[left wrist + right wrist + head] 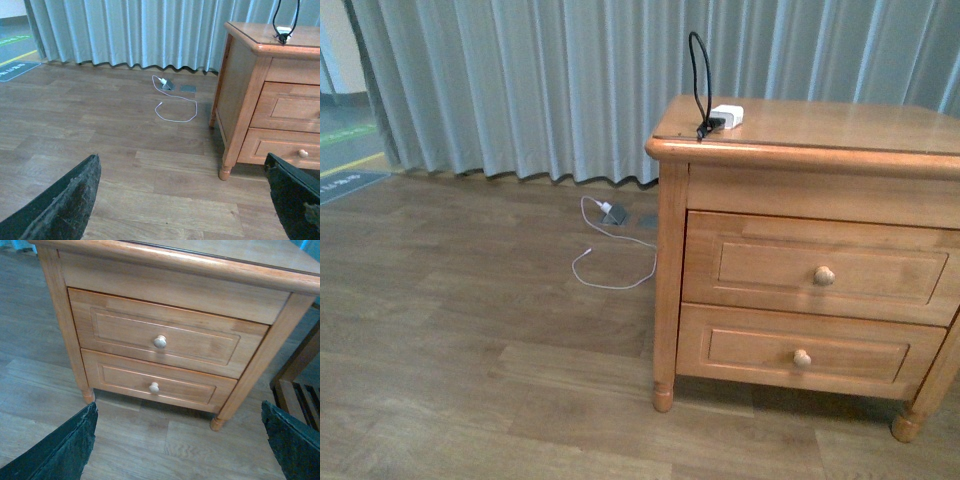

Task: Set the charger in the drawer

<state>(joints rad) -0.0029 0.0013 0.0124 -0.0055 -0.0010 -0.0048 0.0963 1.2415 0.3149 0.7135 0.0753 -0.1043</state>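
Note:
The charger (727, 116), a small white cube with a black looping cable, sits on the near left corner of the wooden cabinet's top (840, 125); it also shows in the left wrist view (283, 31). The upper drawer (820, 268) is shut, with one round knob (824, 275); it also shows in the right wrist view (160, 336). My left gripper (182, 200) is open above the floor, left of the cabinet. My right gripper (180, 440) is open above the floor in front of the drawers. Neither arm shows in the front view.
The lower drawer (802, 352) is shut. A thin white cable (610, 262) with a small plug lies on the wood floor near the grey curtain (570, 80). A wooden slatted frame (297, 385) stands beside the cabinet's right.

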